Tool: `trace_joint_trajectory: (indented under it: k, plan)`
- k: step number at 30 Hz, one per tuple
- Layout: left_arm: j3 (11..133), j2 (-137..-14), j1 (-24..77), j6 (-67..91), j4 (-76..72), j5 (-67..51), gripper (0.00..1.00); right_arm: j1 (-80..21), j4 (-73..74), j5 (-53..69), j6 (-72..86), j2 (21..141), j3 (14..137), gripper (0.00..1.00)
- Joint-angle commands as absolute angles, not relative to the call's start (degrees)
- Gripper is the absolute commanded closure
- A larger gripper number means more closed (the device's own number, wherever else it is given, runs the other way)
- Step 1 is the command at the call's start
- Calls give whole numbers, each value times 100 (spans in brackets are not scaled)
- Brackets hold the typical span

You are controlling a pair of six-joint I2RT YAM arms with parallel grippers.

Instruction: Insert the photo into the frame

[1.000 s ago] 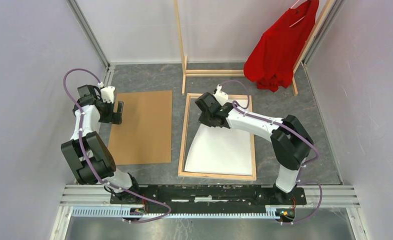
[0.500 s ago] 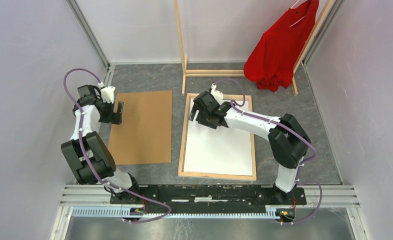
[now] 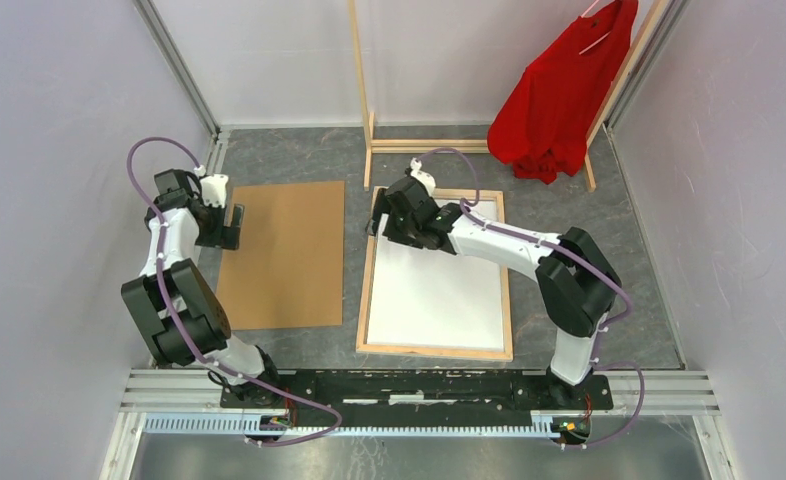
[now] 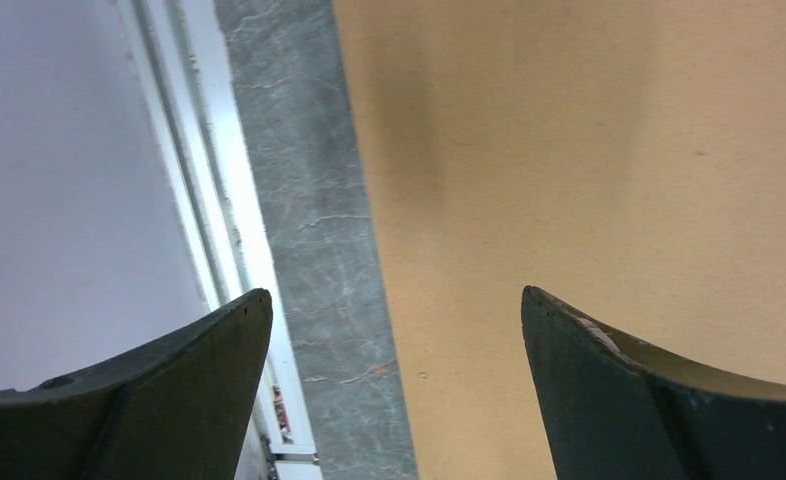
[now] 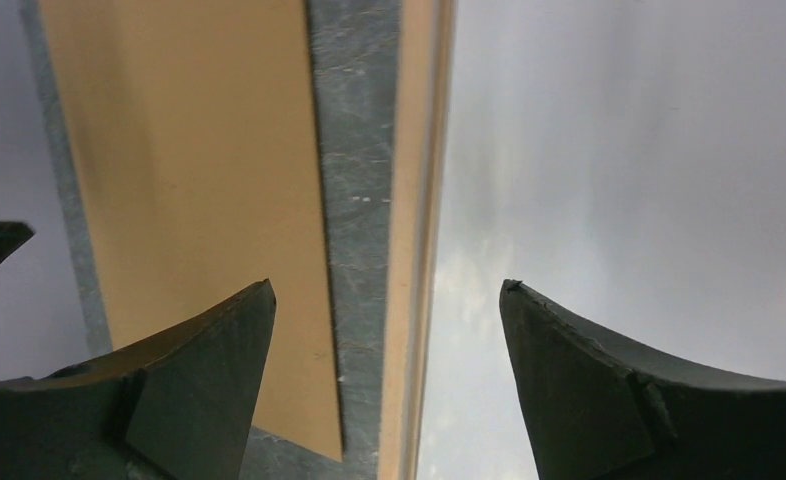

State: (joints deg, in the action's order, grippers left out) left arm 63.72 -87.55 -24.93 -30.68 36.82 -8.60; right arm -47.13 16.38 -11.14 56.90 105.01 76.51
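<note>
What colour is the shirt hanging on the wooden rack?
Plain red: the shirt shows best in the top external view.

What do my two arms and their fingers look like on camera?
The left arm and right arm are alike: white links, chunky black joint housings, a purple cable looping along each. The fingers are dark, curved blades narrowing to tips.

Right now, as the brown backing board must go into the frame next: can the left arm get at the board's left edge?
Probably yes: on the left arm the jaws stand open above the brown backing board at its left edge, nothing lying on it.
</note>
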Motion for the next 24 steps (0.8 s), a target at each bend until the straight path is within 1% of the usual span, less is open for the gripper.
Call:
trace_joint_trajectory:
  k: [1,5,7,16,24]
  plan:
    - [6768,-8965,-2726,-3445,3537,-380,0,-5016,770,-683,5272,10832,8192,10]
    - [6794,-9205,-3014,-3453,3156,-28,0,-5273,1047,-508,5081,11681,9216,10]
    - [6664,-9318,-3094,-3458,2901,256,1,-5363,1065,-450,5086,12008,9485,10]
    - [6154,-9736,-3111,-3178,2225,364,5,-5445,846,-290,5237,12740,9742,10]
    - [5827,-10079,-3016,-3099,1921,356,8,-5437,873,-316,5370,12972,9729,10]
